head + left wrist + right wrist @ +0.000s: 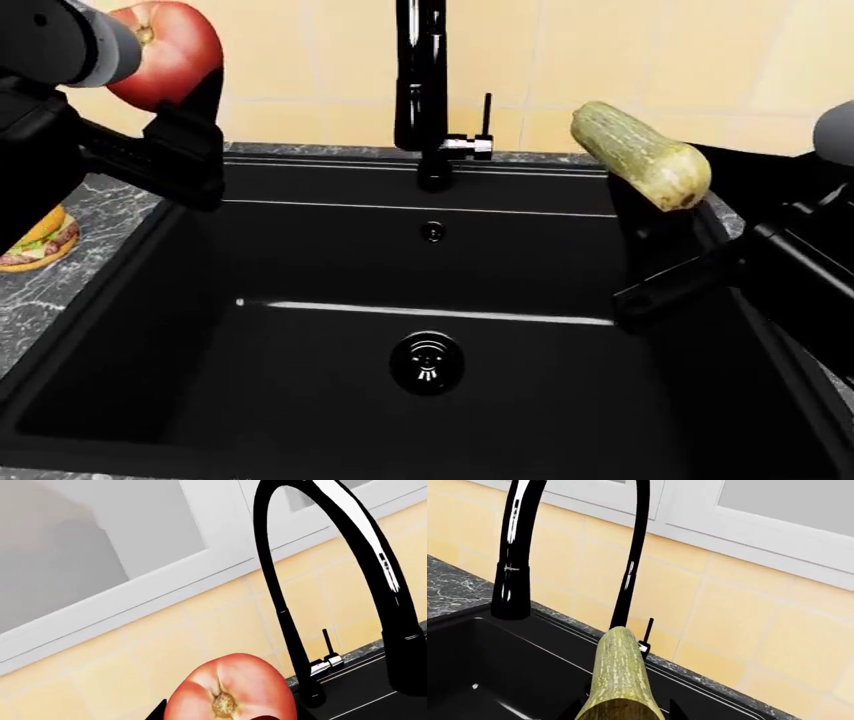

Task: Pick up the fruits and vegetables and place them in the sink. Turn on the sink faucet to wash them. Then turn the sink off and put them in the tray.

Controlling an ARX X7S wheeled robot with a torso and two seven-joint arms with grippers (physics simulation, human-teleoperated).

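left gripper (180,100) clamps the tomato (163,52) above the sink (120,330)'s left rim: soft, bruisable. right gripper (667,215) grips the squash (641,157), firm, waxy; mid-body hold best.

The tall black arched sink faucet (422,90) loses its top at the head view's upper edge; the burger with bun (38,240) sits half behind the left arm
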